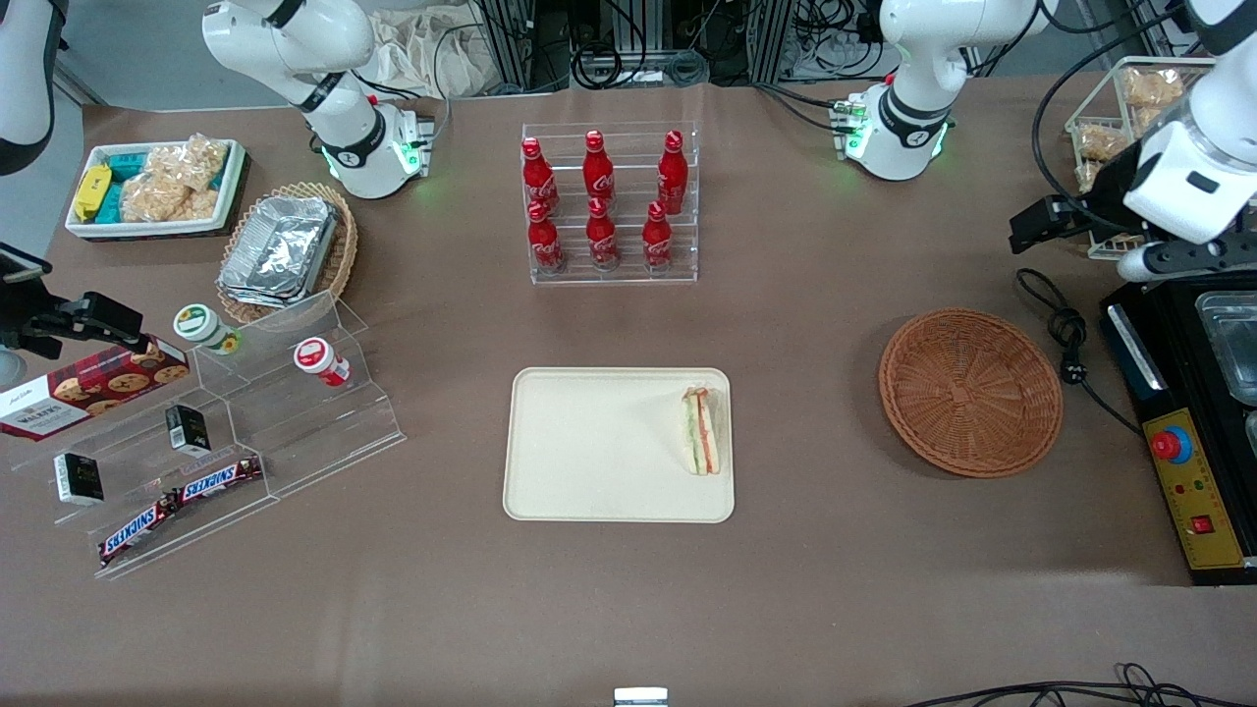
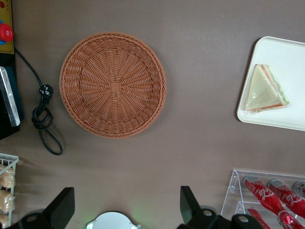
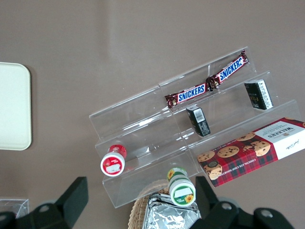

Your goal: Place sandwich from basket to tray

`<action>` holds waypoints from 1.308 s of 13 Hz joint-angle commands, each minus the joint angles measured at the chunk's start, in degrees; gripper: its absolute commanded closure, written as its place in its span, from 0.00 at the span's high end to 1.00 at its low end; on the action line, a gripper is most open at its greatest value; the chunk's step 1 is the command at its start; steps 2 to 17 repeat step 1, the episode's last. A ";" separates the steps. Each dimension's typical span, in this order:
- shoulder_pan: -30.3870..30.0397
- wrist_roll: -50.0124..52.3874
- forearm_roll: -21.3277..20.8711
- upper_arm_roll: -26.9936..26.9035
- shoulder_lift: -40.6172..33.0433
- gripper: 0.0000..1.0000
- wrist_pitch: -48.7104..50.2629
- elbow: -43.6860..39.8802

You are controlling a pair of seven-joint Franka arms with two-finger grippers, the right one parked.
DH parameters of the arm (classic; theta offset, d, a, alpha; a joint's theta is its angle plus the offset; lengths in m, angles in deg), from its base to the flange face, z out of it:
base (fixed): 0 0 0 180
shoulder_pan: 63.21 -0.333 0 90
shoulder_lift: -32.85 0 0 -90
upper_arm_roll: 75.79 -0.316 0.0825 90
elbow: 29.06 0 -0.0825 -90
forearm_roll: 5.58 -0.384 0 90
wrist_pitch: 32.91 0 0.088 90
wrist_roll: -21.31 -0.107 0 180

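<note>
The sandwich (image 1: 701, 430), a clear-wrapped wedge with orange and green filling, lies on the cream tray (image 1: 589, 462), at the tray's end nearest the basket. It also shows in the left wrist view (image 2: 265, 90), on the tray (image 2: 286, 57). The round reddish-brown wicker basket (image 1: 970, 391) is empty, as the left wrist view (image 2: 113, 84) also shows. My left gripper (image 1: 1039, 228) hangs high toward the working arm's end of the table, farther from the front camera than the basket. It (image 2: 125, 205) is open and empty, with fingers (image 2: 62, 206) wide apart.
A rack of red cola bottles (image 1: 611, 201) stands farther back than the tray. A black appliance (image 1: 1193, 462) and a coiled power cable (image 1: 1065, 334) lie beside the basket. A wire basket of snacks (image 1: 1120, 108) is near my gripper. An acrylic snack stand (image 1: 216, 432) is toward the parked arm's end.
</note>
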 commanded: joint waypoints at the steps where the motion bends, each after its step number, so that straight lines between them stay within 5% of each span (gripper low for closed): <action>1: 0.84 -0.59 -0.82 -0.53 8.45 0.99 5.74 -12.31; 17: 0.84 -0.59 -0.82 -0.53 8.45 0.99 5.74 -12.31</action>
